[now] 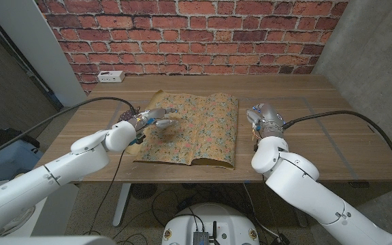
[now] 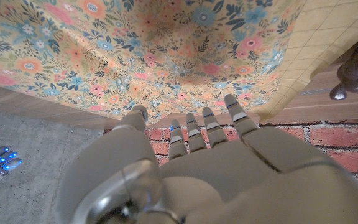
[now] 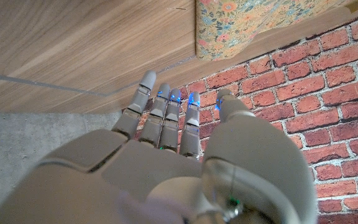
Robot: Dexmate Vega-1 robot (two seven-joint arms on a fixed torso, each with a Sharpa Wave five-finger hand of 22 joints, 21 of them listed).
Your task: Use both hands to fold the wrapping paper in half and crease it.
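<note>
Floral paper, yellow ground with blue and pink blossoms — that's the wrapping paper (image 1: 190,129), lying on the wooden table (image 1: 305,146) already doubled over, the fold running down its right edge. A plain gridded underside peeks out at the near left corner. The left robot hand (image 1: 150,120) hovers over the paper's left half, fingers extended and held close together, gripping nothing; my read is it's there to press the layers flat for the crease. The fingertips don't actually touch the sheet. The right robot hand (image 1: 263,117) stands just beside the folded edge, off the paper, fingers straight and side by side, empty, seemingly waiting its turn. In the right wrist view the paper's corner (image 3: 241,25) is in sight. How sharp the crease is stays hard to judge
</note>
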